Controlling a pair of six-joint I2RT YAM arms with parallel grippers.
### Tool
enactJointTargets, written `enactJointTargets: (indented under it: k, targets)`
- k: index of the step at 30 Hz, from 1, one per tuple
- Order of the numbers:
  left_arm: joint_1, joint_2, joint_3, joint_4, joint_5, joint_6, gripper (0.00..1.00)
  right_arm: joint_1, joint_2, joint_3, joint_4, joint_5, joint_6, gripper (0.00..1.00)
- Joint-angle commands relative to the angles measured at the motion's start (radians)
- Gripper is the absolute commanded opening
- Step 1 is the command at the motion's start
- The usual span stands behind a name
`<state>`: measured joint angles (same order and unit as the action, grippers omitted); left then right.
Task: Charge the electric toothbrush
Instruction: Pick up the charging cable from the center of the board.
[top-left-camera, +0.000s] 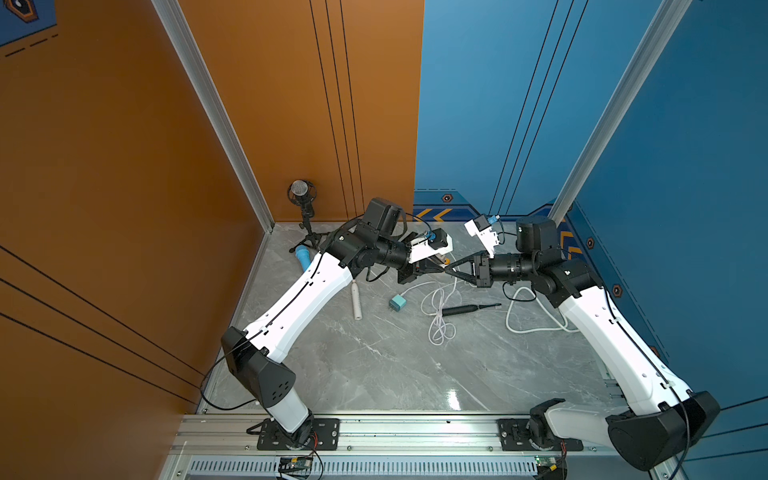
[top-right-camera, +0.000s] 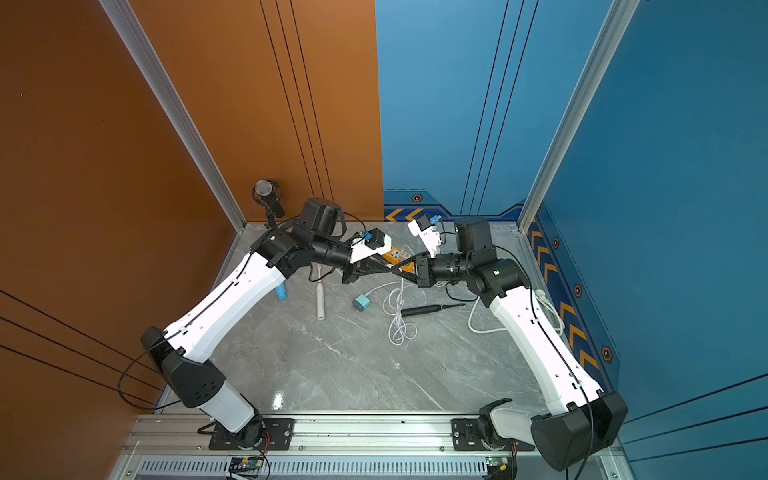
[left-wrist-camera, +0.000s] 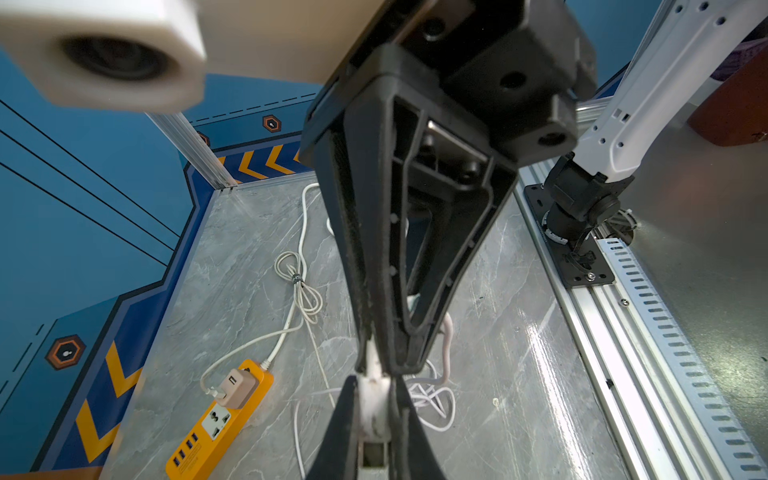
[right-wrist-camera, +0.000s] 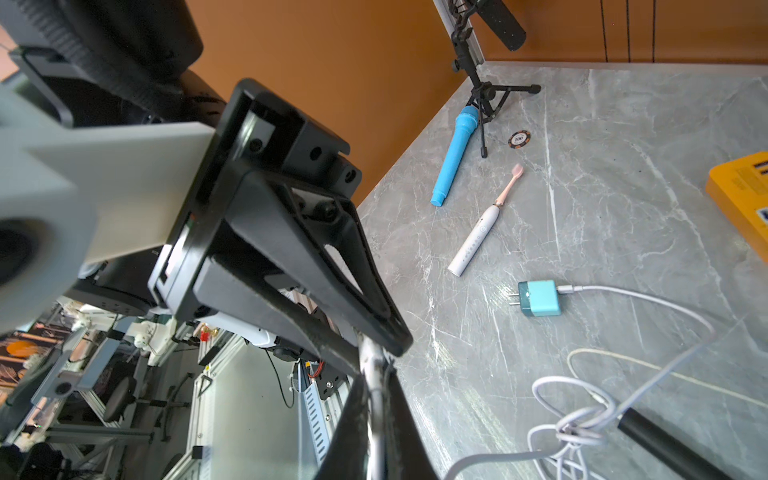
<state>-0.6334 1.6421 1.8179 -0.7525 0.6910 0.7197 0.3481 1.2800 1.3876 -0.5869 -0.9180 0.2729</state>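
Grey marble table under me, orange wall to the left, blue wall to the right. Starting far left: a microphone on its little tripod in the back corner, with a blue tube lying just beside the tripod's feet.

Next over is the white electric toothbrush. It's flat on the table with its pink head pointing toward the back, tucked beneath my left forearm in a top view, and it's well apart from both sets of fingers. Then comes the teal adapter, prongs showing, a white cable running off it.

Middle of the table, raised above the surface, my left fingers and my right fingers meet tip to tip. The left fingers are pinched nearly together on the white cable plug. The right fingers are opening around that same plug from the opposite side, letting it go.

Behind them, toward the back wall, lies the yellow power strip, a beige plug seated in it. Below my fingers the cable coil sprawls in loose loops. Just right of that, the black toothbrush rests flat on the table, its thick end right at the coil.
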Motion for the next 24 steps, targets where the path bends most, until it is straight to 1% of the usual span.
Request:
enactJointTargets:
  k: [1, 3, 6, 8, 11, 17, 24]
  targets:
    - [-0.025, -0.015, -0.022, -0.009, -0.123, 0.073, 0.02, 0.003, 0.006, 0.046, 0.018, 0.035, 0.172, 0.16]
    - [-0.052, -0.015, -0.029, -0.009, -0.203, 0.109, 0.0, -0.001, 0.024, 0.047, 0.046, 0.032, 0.269, 0.16]
    - [-0.077, -0.007, -0.03, -0.009, -0.267, 0.142, 0.0, 0.002, 0.04, 0.033, 0.078, 0.01, 0.343, 0.1]
    - [-0.078, -0.004, -0.024, -0.009, -0.258, 0.141, 0.0, 0.004, 0.039, 0.02, 0.081, 0.01, 0.352, 0.11]
    - [-0.076, -0.005, -0.011, -0.008, -0.249, 0.138, 0.0, 0.0, 0.037, -0.002, 0.082, 0.017, 0.358, 0.15]
    - [-0.08, -0.004, 0.008, -0.008, -0.224, 0.139, 0.0, 0.005, 0.041, -0.016, 0.109, 0.028, 0.392, 0.16]
    - [-0.081, 0.001, 0.036, -0.008, -0.202, 0.129, 0.0, 0.014, 0.056, -0.018, 0.126, 0.019, 0.397, 0.17]
